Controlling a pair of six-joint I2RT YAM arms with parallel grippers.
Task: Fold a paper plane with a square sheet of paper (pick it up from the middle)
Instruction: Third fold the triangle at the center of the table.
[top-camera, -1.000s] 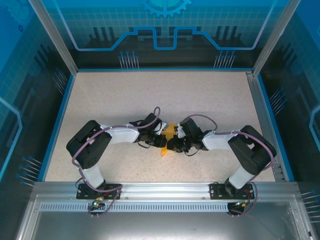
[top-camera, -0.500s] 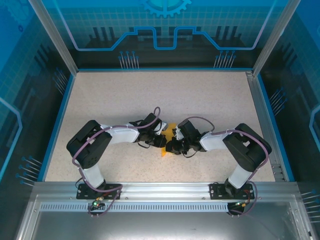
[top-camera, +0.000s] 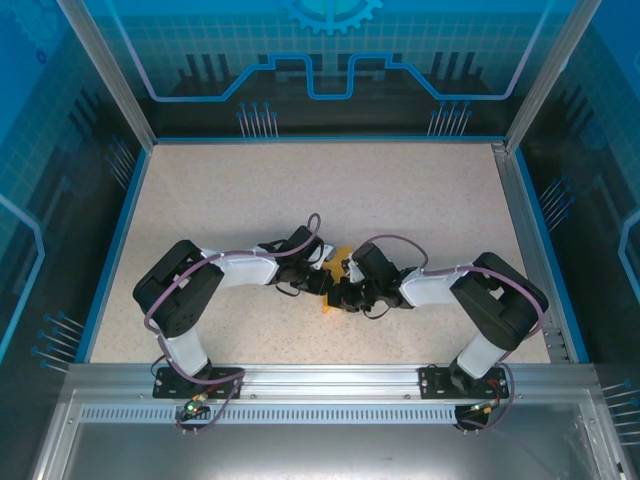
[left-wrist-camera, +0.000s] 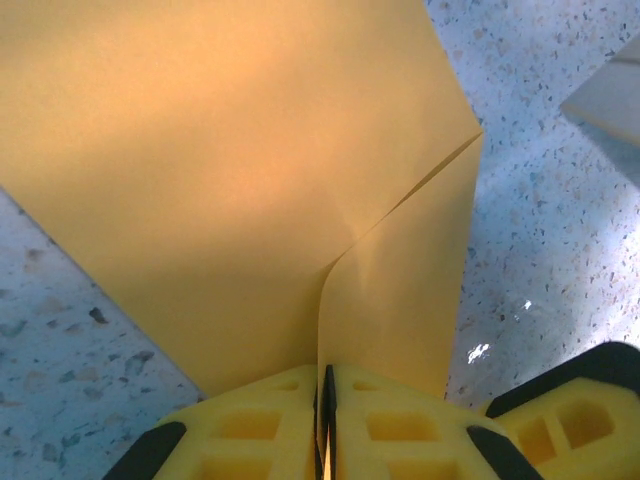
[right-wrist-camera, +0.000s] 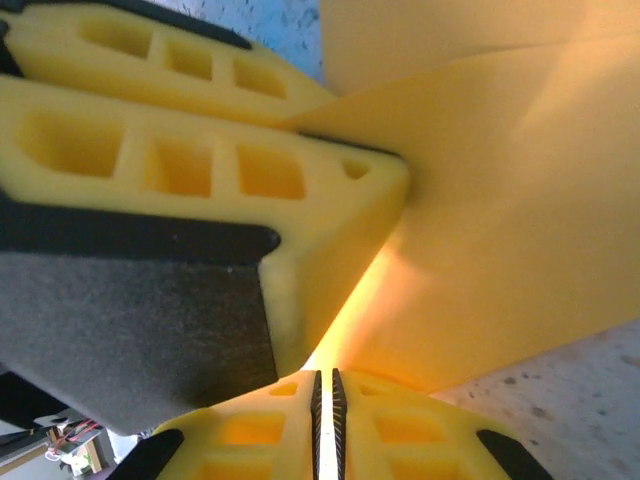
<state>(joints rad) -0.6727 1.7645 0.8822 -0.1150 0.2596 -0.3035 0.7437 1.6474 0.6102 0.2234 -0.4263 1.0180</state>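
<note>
The square sheet of paper (top-camera: 341, 261) is orange-yellow and creased, held low over the table's middle between both grippers. In the left wrist view the paper (left-wrist-camera: 230, 150) spreads wide, with one flap folded over along a slanted crease. My left gripper (left-wrist-camera: 325, 400) is shut on its near edge. In the right wrist view the paper (right-wrist-camera: 520, 200) runs down into my right gripper (right-wrist-camera: 325, 388), whose jaws are slightly open with a thin lit slit between them. The left gripper's yellow fingers (right-wrist-camera: 200, 150) press close at upper left. From above, the left gripper (top-camera: 325, 283) and right gripper (top-camera: 346, 292) almost touch.
The speckled table (top-camera: 250, 200) lies bare around the arms, bounded by a blue rim and glass walls (top-camera: 330, 70). A metal rail (top-camera: 330, 375) runs along the near edge by the arm bases. A yellow finger of the right gripper (left-wrist-camera: 575, 410) sits beside the left jaws.
The right gripper has slid left, closer to the left gripper, and covers more of the paper. The left arm has stayed put.
</note>
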